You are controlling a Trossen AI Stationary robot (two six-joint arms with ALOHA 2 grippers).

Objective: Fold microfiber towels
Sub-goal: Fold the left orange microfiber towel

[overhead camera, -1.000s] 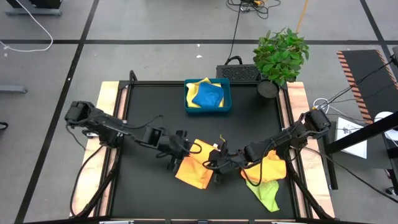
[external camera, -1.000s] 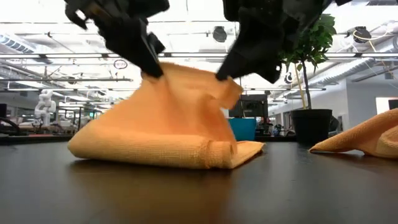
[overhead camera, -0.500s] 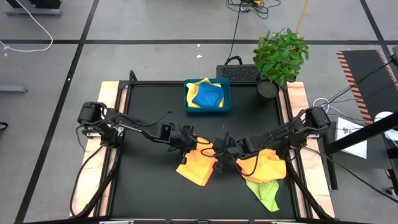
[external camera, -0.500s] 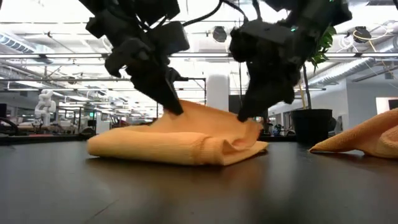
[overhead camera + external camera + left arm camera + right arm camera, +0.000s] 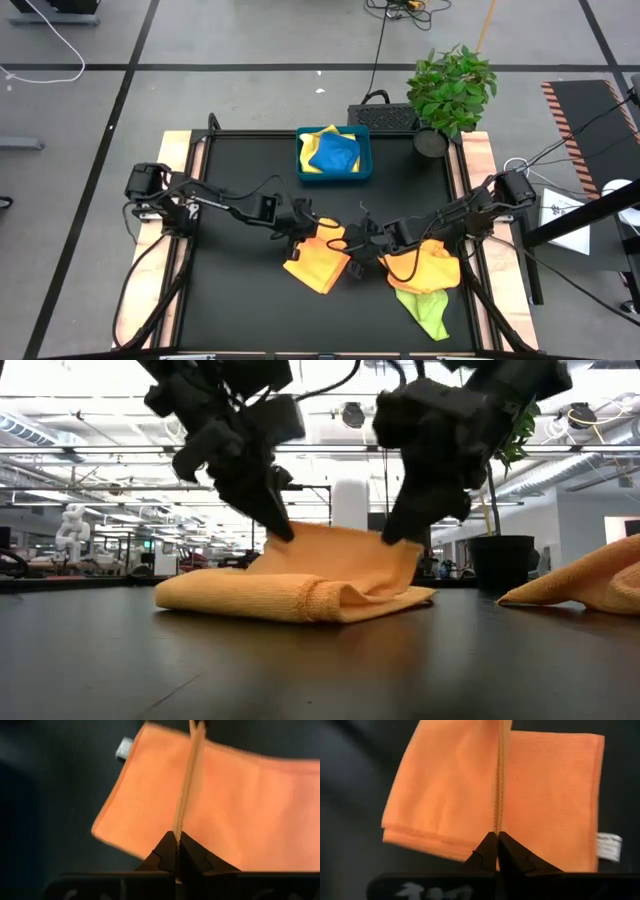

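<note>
In the high view, the left pincer and right pincer are each pinched on the orange towel between them. In the low view, its raised edge is gripped just above the surface. In both wrist views, a thin edge is clamped between the fingertips.

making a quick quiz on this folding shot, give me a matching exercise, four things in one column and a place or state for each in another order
Things
1. orange towel
2. blue towel
3. lime green towel
4. left claw

Places or states
A. in the blue tray at the far edge
B. near the table's right front corner, partly under another orange-yellow towel
C. mid-table, partly folded, one edge lifted
D. shut on the orange towel's raised edge, opposite the right claw

Pairs: 1-C, 2-A, 3-B, 4-D
</note>
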